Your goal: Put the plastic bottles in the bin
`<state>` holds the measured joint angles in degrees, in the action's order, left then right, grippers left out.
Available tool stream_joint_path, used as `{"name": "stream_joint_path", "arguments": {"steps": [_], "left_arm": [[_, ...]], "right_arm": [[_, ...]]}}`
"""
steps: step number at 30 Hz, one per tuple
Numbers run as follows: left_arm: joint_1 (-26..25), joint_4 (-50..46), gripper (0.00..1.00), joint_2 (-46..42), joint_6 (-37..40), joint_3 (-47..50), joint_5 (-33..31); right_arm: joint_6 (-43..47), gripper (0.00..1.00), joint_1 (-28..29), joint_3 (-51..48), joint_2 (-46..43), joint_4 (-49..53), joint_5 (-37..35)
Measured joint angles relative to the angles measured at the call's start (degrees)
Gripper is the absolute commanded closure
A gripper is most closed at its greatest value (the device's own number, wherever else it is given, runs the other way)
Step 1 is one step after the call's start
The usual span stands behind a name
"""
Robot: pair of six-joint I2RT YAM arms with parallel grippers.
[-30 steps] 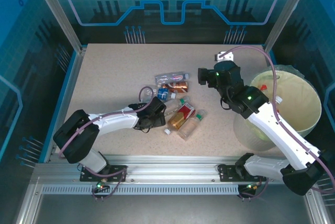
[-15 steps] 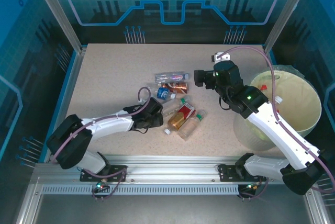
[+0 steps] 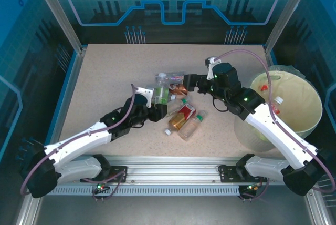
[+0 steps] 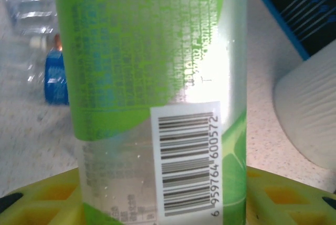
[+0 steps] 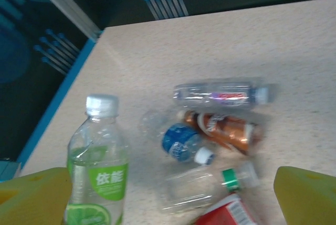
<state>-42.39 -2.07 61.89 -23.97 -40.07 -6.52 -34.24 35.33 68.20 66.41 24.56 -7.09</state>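
Tabletop (image 3: pixel 110 72), speckled beige, beneath both sets of jaws. Bin (image 3: pixel 310 117), pale yellow-green with a thin bag liner, well off to the right of the right jaws and farther from the left ones; at least two capped bottles (image 3: pixel 274 105) inside it, near the wall.

Right gripper (image 3: pixel 190 82), spread wide, nothing between its yellow pads (image 5: pixel 34 196); hangs by the far right edge of the bottle heap.

Left gripper (image 3: pixel 159 108), clamped on the lower body of the green-labelled bottle (image 3: pixel 161 91). Holds it upright, white cap on top, to the left of the right jaws and near them. From the left wrist, barcode side of that bottle (image 4: pixel 157 78) facing the lens, a yellow pad on either side at the bottom edge.

Loose bottles on the table between and below the two sets of jaws:
- flattened clear bottle (image 5: pixel 220 93), lying crosswise, farthest ahead of the right jaws
- copper-labelled bottle (image 5: pixel 226 130), just nearer than that
- blue-labelled bottle (image 5: pixel 181 143), right beside the copper one, white cap towards the jaws
- green-capped clear bottle (image 5: pixel 202 188), nearest, about midway between the right pads
- red-labelled bottle (image 3: pixel 181 116) and peach-coloured bottle (image 3: pixel 191 125), side by side, just right of the left jaws
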Motion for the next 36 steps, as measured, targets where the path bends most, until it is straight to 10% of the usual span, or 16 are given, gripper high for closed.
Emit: {"name": "stream_joint_path", "arguments": {"steps": [20, 36], "left_arm": [[-2.05, 10.54, 0.58, 2.36, 7.74, -6.49, 11.76], [-2.47, 9.35, 0.59, 5.42, 9.14, -8.90, 11.23]], "right_arm": [[-8.87, 0.00, 0.76, 0.31, 6.60, -9.38, 15.67], [-6.54, 0.30, 1.16, 1.62, 8.07, -7.65, 16.59]]}}
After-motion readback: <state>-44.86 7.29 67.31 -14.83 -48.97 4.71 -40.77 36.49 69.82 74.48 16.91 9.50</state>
